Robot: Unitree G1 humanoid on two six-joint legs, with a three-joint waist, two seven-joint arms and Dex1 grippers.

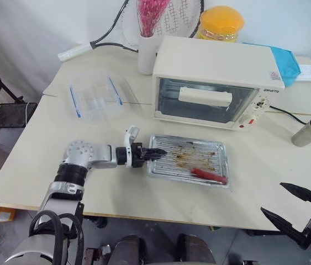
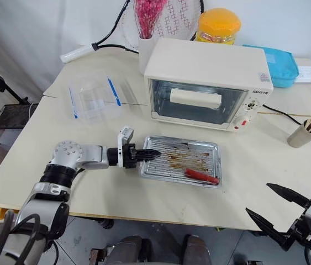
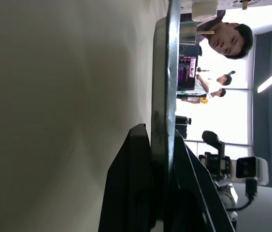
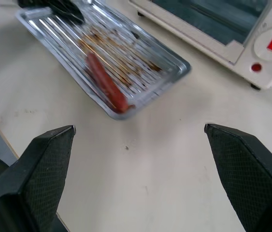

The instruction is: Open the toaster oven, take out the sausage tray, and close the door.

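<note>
On the cream tabletop [image 1: 28,165], the left pincer [image 1: 156,154] is pinching the near-left rim of the sausage tray [image 1: 188,160], lying before the closed toaster oven [image 1: 216,83], while the right pincer [image 1: 293,212] is hanging wide open and empty, so releasing gently should avoid dragging it.

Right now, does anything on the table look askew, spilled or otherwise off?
Nothing spilled or damaged. The sausage tray lies flat on the table in front of the toaster oven, brown grease on its ribs, the sausage at its near edge. The left gripper pinches its left rim. The door is shut.
</note>
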